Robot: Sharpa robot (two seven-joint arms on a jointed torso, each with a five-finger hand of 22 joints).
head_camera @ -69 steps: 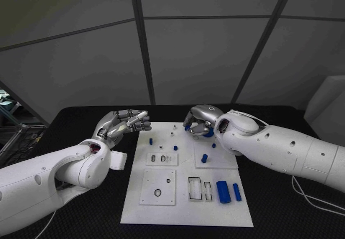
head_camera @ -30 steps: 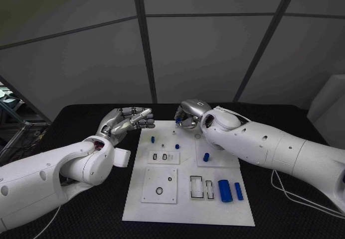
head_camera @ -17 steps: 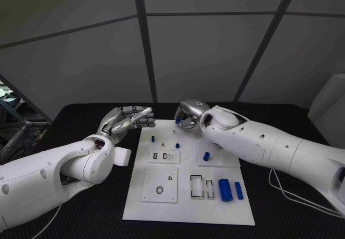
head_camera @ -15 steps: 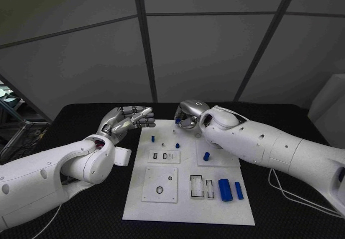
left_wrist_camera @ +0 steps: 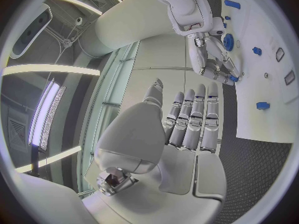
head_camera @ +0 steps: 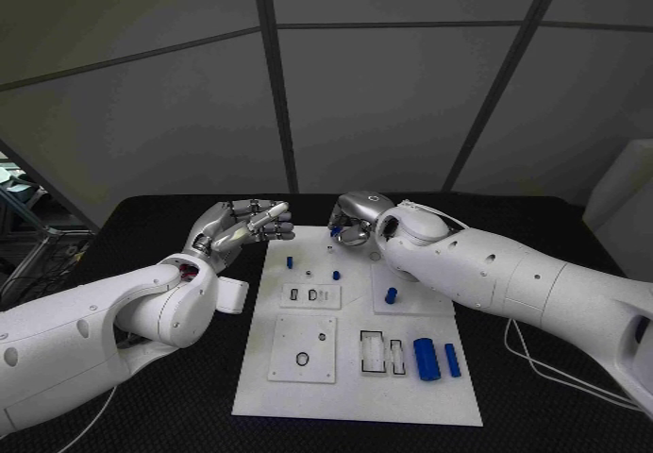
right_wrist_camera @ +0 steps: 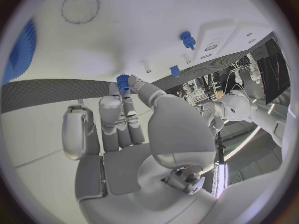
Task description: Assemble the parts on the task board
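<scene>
I have the right hand (head_camera: 357, 226) at the task board's (head_camera: 354, 396) far edge pinching a small blue part (right_wrist_camera: 122, 79) to seat it, the left hand (head_camera: 242, 226) off the board's left corner, fingers loosely curled, holding nothing.

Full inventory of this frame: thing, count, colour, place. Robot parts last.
table: one, black, under everything.
task board: one, white plate, middle of the table.
large blue cylinders: two, lying side by side on the board's near right part.
small blue parts: at least three, standing on the board's far half; exact count unclear.
small toothed blue part: one, pinched at the right hand's fingertips over the board's far end.
black rings: two, one large and one small, on the near left raised panel.
left hand: silver, raised beside the board's far left corner, holding nothing, fingers apart.
right hand: silver, at the board's far edge, holds the toothed part.
</scene>
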